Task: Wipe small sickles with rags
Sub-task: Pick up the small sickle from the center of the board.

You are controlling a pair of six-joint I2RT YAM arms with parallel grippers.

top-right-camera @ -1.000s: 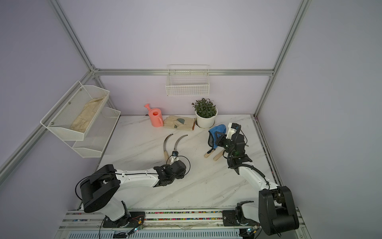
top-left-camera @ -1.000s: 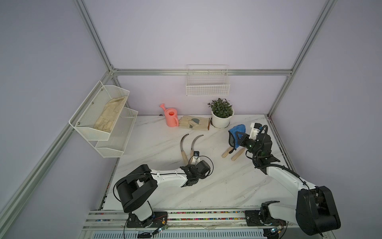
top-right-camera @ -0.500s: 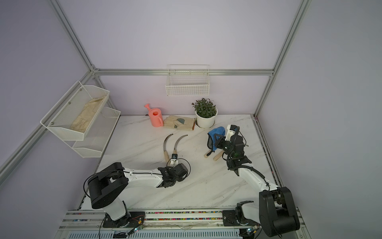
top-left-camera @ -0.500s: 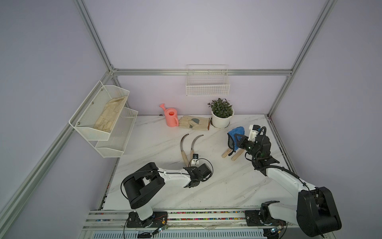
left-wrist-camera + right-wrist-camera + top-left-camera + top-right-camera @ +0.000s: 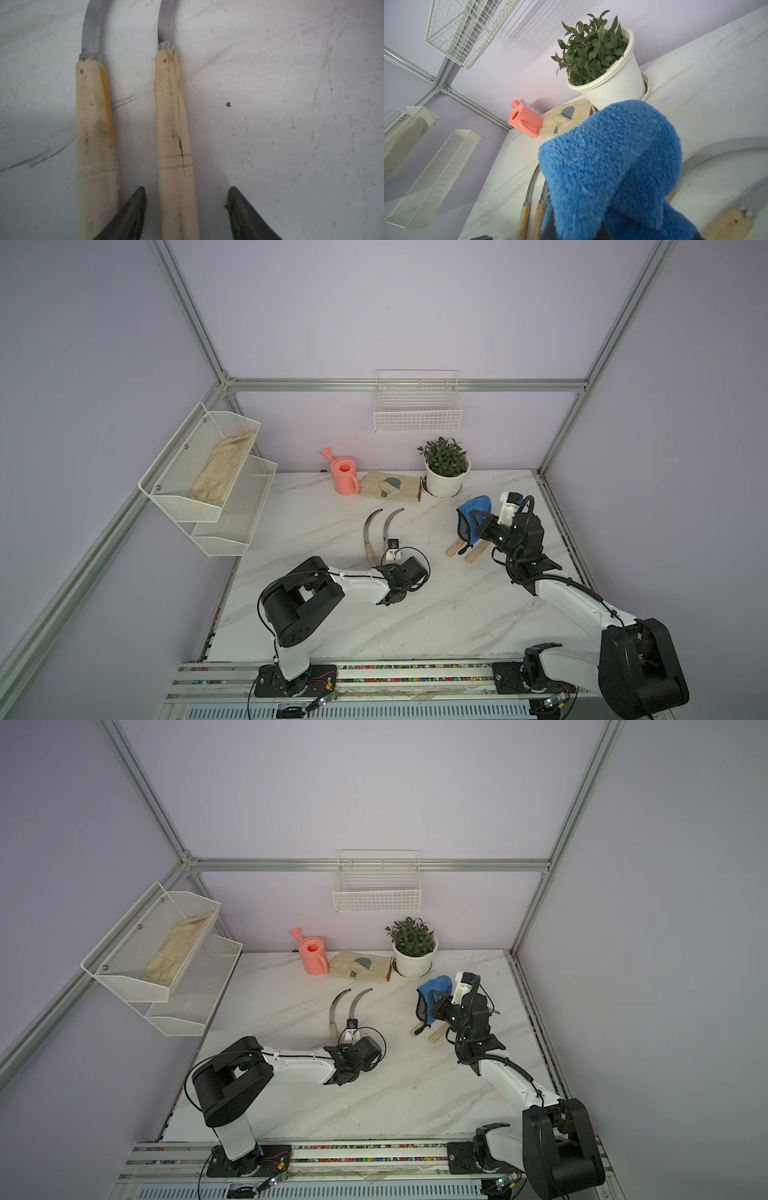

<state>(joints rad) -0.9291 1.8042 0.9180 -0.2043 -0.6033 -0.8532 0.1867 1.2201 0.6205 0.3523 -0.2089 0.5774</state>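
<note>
Left wrist view, left gripper [image 5: 187, 188] parted astride sickle handle [image 5: 173, 124], right gripper [image 5: 477, 524] clamping blue rag [image 5: 476, 506].

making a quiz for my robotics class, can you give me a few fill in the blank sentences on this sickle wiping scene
1. The right tool is shut on the microfibre cloth, whose colour is ___.
2. The left tool is open, with one finger on each side of a sickle's wooden ___.
3. Between the watering can and the potted plant lie work ___.

Missing words: blue; handle; gloves
</note>
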